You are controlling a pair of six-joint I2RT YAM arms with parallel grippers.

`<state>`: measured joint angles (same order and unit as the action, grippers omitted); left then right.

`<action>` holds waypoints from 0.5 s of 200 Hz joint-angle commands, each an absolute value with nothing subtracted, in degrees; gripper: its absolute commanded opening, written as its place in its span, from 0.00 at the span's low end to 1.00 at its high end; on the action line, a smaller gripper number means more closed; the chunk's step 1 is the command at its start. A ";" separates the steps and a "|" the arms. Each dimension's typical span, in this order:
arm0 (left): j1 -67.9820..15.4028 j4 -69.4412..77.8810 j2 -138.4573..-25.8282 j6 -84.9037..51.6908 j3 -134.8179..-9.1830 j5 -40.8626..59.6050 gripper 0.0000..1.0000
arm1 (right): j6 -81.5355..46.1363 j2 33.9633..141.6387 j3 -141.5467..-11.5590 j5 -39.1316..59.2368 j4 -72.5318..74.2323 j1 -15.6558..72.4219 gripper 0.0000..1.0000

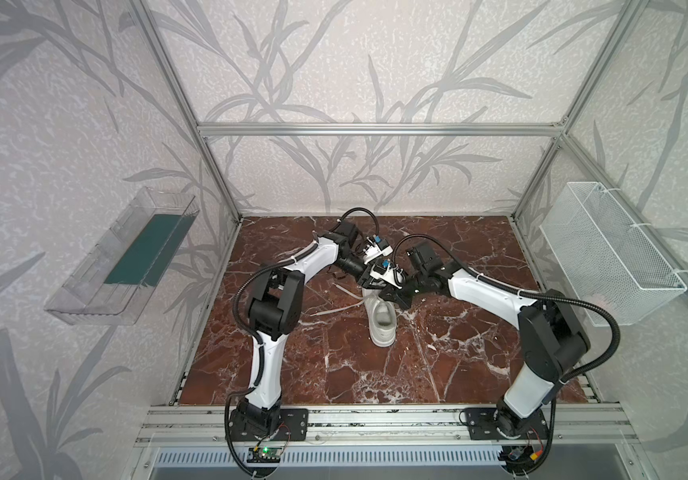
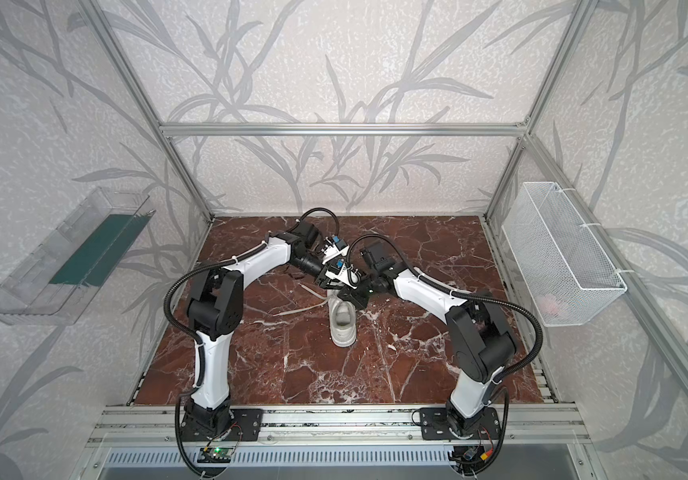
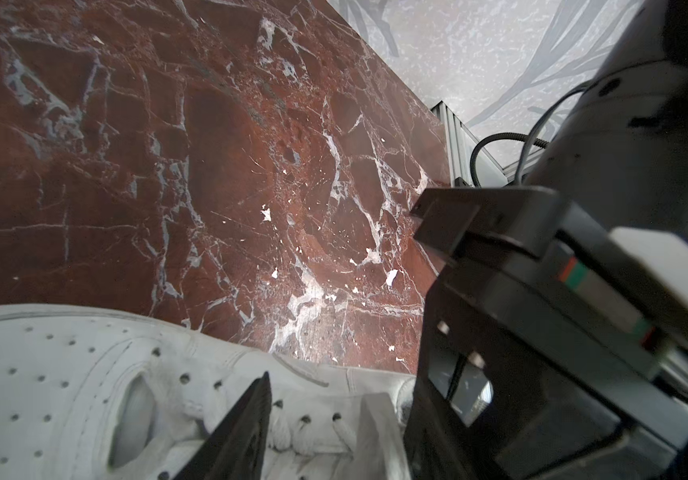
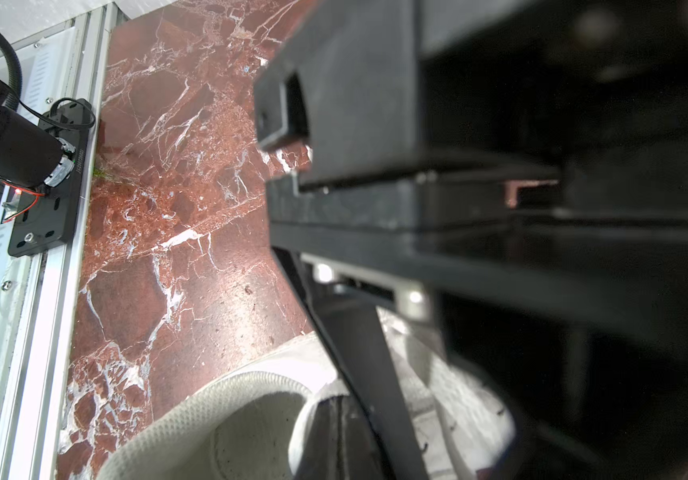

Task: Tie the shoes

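1. The all-white low-top sneaker (image 1: 383,328) stands at the middle of the red-brown marbled worktop (image 1: 458,365), heel toward the near edge.
2. Right gripper (image 1: 388,297): jaws clenched over its laced front.
3. Left gripper (image 1: 375,286): jaws about half open; I cannot tell whether they are moving.

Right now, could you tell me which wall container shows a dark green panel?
The clear plastic bin on the left wall; the white wire basket opposite shows none.

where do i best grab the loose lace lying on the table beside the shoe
Probably near its free end, where the loose lace lies flat on the table, clear of the sneaker. Come straight down from above, jaws across its flat width.
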<state>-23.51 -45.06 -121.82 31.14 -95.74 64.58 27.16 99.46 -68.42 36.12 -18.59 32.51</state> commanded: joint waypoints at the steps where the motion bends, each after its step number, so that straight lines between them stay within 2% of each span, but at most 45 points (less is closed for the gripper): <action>1: -24.04 -48.09 -122.87 33.45 -97.52 64.78 0.48 | 27.77 100.55 -69.75 36.34 -19.80 32.31 0.00; 38: -23.75 -44.77 -122.09 30.36 -96.93 64.60 0.03 | 27.69 100.22 -69.39 36.23 -19.59 32.28 0.00; 46: -23.73 -42.81 -121.61 29.09 -96.17 64.69 0.00 | 27.68 100.07 -69.27 36.12 -19.55 32.26 0.00; 100: -23.14 -33.28 -118.67 21.57 -91.77 66.49 0.01 | 27.54 98.62 -67.79 35.86 -18.95 32.31 0.00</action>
<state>-23.73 -37.43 -121.80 24.40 -93.01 64.60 27.24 99.46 -68.40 36.05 -18.48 32.51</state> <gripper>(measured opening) 0.047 0.046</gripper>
